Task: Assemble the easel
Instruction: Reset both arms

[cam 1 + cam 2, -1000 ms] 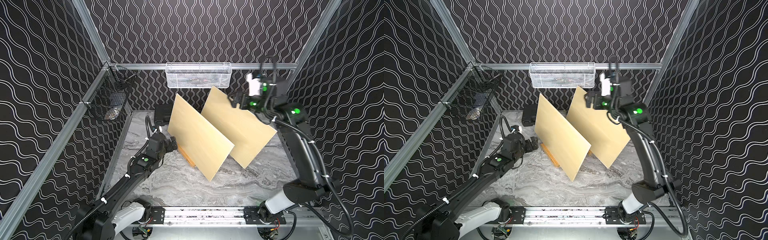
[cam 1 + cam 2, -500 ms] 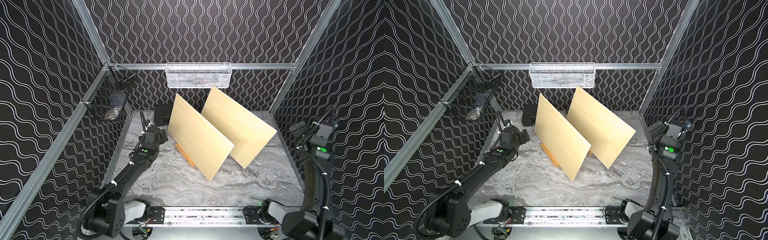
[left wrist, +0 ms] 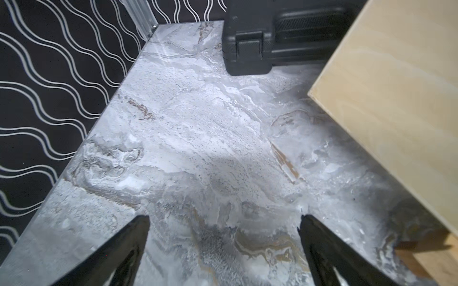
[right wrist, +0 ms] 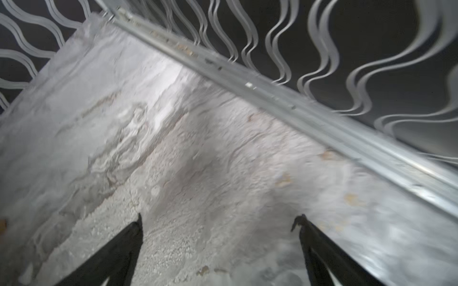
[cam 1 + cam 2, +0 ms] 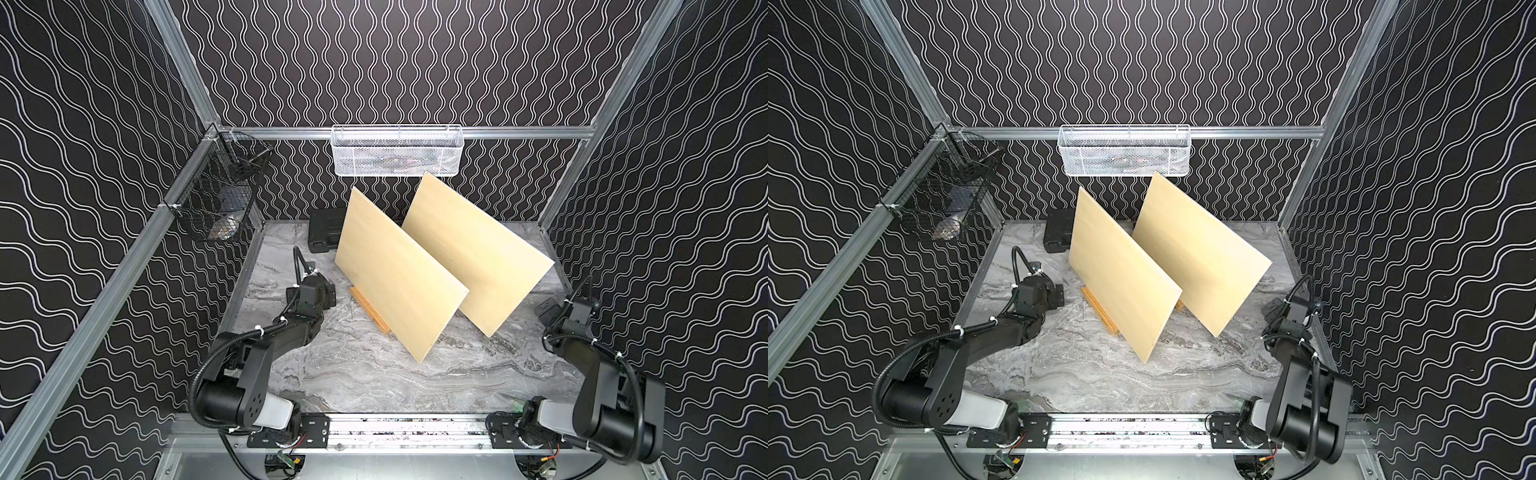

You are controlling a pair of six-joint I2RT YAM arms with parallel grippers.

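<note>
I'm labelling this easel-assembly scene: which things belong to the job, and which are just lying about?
Job in hand: front wooden board; rear wooden board; wooden easel ledge.
Lying about: black case; white mesh basket; black wire basket.

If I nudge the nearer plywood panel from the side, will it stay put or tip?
Likely tips or slides: the nearer panel stands tilted on a narrow wooden ledge, its lower corner overhanging the ledge's end. It looks thin and flat, so probably stiff and light for its area. Falling backward, it might strike the farther panel behind.
</note>
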